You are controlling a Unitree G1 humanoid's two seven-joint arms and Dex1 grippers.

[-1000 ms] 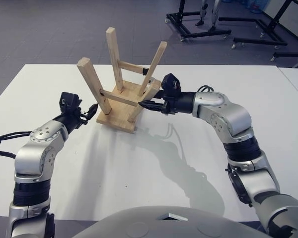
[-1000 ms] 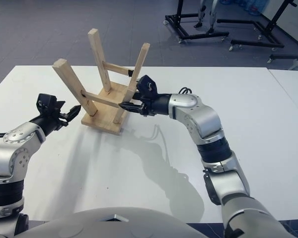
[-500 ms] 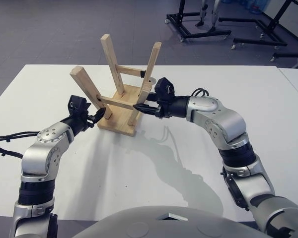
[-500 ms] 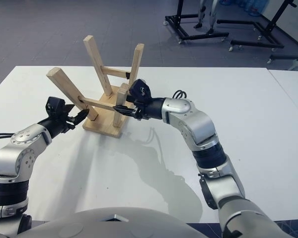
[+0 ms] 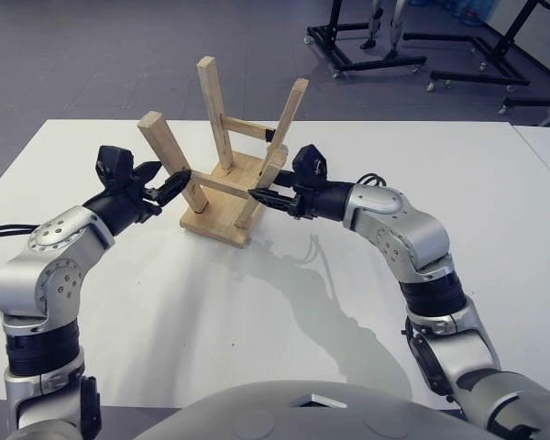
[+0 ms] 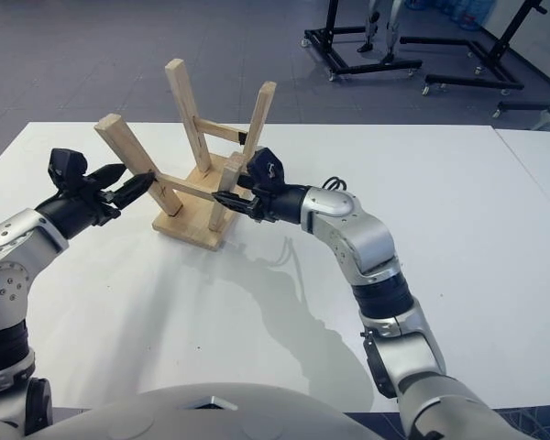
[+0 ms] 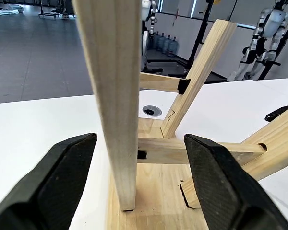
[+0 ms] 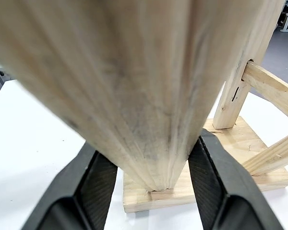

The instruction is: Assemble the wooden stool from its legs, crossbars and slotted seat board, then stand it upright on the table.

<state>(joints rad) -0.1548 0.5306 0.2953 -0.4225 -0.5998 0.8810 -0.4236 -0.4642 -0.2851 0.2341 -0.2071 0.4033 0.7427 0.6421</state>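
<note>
Four legs [image 5: 214, 110] of the wooden stool [image 5: 229, 174] are shown pointing upward, joined by crossbars [image 5: 246, 128], with the slotted seat board [image 5: 215, 225] lying flat on the white bench [image 5: 367, 147]. The left claw [image 5: 171, 171] is held level at the robot's left, its fingers [image 7: 67, 167] spread to either side of the near left leg [image 5: 163, 142] without touching it. The right claw [image 5: 257, 194], extended from the right on a bent arm, is pinched on the near right leg [image 5: 268, 174].
</note>
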